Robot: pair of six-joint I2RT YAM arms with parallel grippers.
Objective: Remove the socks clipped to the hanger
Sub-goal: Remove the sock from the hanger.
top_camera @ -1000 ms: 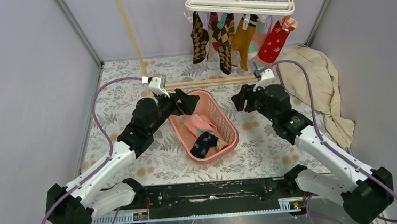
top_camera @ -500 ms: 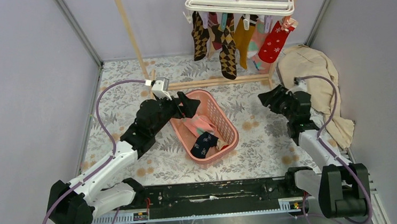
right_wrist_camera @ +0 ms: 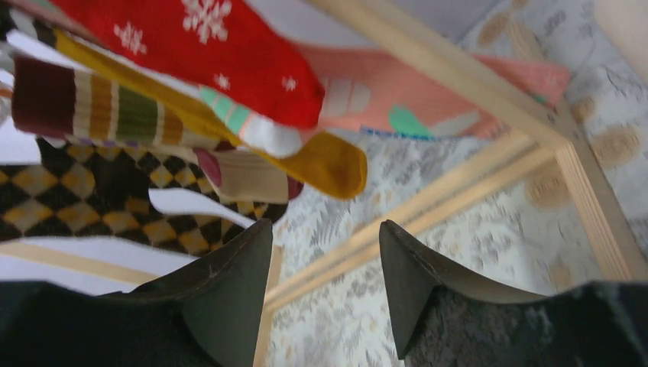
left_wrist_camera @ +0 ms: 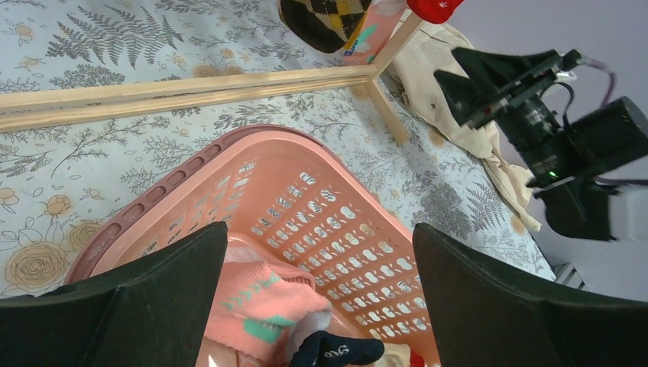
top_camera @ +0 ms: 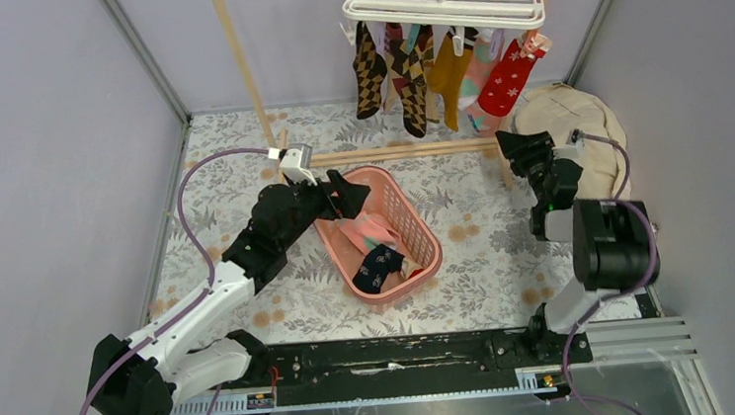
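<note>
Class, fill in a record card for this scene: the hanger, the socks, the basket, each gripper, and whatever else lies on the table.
hanger: white frame at the back, socks clipped beneath
socks: several hanging, among them argyle, mustard, and red with white stars
basket: pink, on the table, holds a pink-teal sock and a navy sock
left gripper: open, empty, over the basket
right gripper: open, empty, aimed up at the hanging socks, touching none
cloth: beige, heaped at the table's right
</note>
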